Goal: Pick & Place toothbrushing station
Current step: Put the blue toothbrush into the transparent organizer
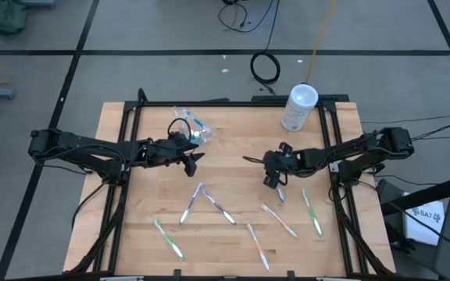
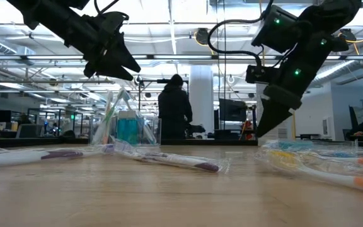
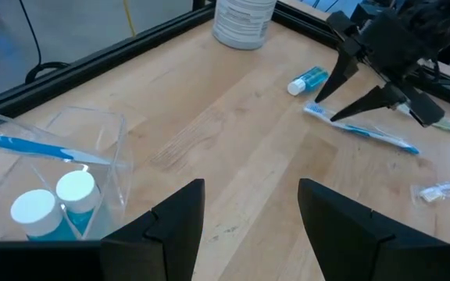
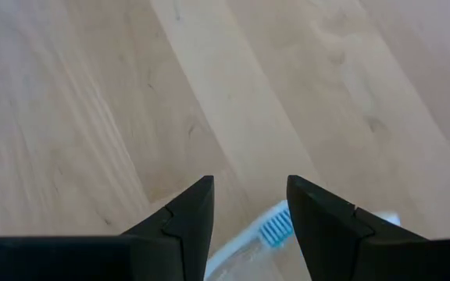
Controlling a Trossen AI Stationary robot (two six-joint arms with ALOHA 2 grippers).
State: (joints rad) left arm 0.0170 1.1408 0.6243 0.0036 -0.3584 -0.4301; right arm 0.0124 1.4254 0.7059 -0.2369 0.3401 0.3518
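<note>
**Wooden desk strewn with toothbrushes, both arms poised above it**

Wooden desk (image 1: 233, 168) carries wrapped toothbrushes (image 1: 209, 201) scattered along its near half. Further in, the right gripper (image 1: 273, 181) hovers just above one toothbrush head (image 4: 274, 229), fingers parted and empty. The left gripper (image 1: 194, 160) hangs mid-desk, fingers wide apart, holding nothing. Just beside it stands the clear box (image 3: 84, 168) with two white-capped bottles (image 3: 53, 207). A white canister (image 1: 298, 108) stands at the far edge.

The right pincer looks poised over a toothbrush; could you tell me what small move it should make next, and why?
Probably lower straight down. The right pincer is open above the table, with the blue-bristled toothbrush showing between its fingers, so a short descent should bracket it before closing.
</note>
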